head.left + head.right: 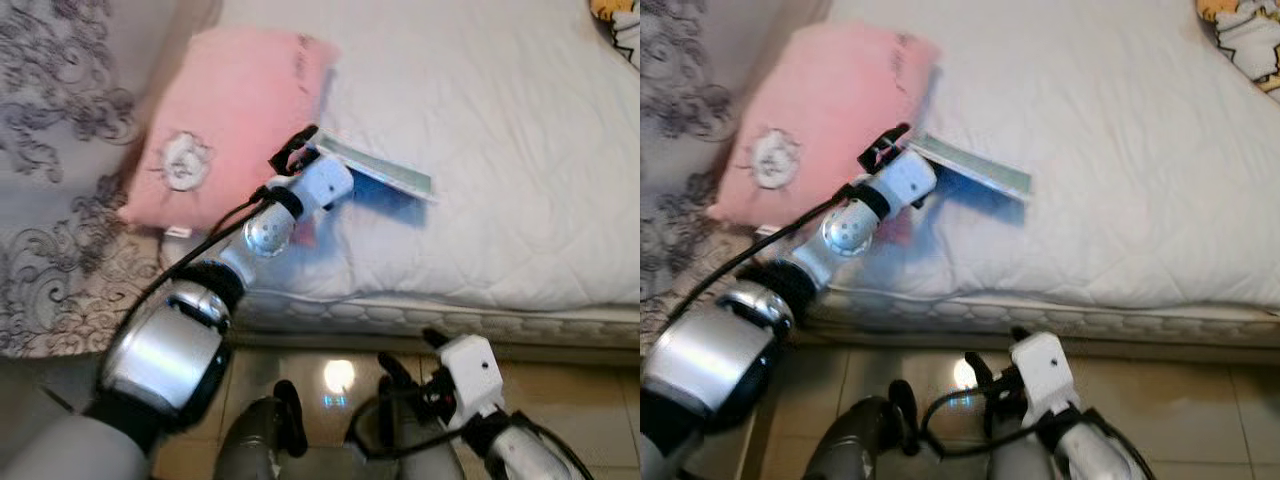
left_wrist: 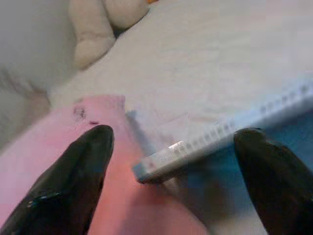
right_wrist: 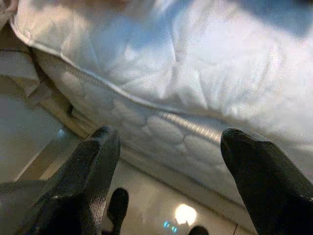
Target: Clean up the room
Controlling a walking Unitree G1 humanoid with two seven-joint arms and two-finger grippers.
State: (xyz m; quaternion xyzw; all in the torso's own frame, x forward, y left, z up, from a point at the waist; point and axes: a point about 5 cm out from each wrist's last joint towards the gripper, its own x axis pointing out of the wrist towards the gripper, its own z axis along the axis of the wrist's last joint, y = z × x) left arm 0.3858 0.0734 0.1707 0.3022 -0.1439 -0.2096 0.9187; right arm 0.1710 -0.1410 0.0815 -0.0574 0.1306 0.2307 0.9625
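Eye views: one white quilted bed (image 1: 500,180), puffy stitched cover over a mattress edge with a scalloped pattern. One pink pillow (image 1: 225,120), soft, roughly rectangular, with a pale round patch, lay at the bed's left end against a grey patterned curtain (image 1: 50,170). One thin flat book (image 1: 385,172), blue underside with a pale page edge, was raised at a tilt just above the cover, beside the pillow. My left gripper (image 1: 297,150) sat at the book's near corner, between pillow and book. My right gripper (image 1: 410,362) hung low over the glossy tiled floor (image 1: 560,390), in front of the mattress side. One yellow-and-white plush item (image 1: 620,25) lay at the bed's far right corner.

Left wrist view: my two black fingers (image 2: 73,176) were spread wide apart, the book's (image 2: 220,137) corner lying between them; contact not discernible. Pink pillow (image 2: 63,142) beneath, one cream plush toy (image 2: 102,24) beyond.

Right wrist view: my two fingers (image 3: 83,171) stood apart, holding nothing, facing the quilted mattress side (image 3: 186,127).
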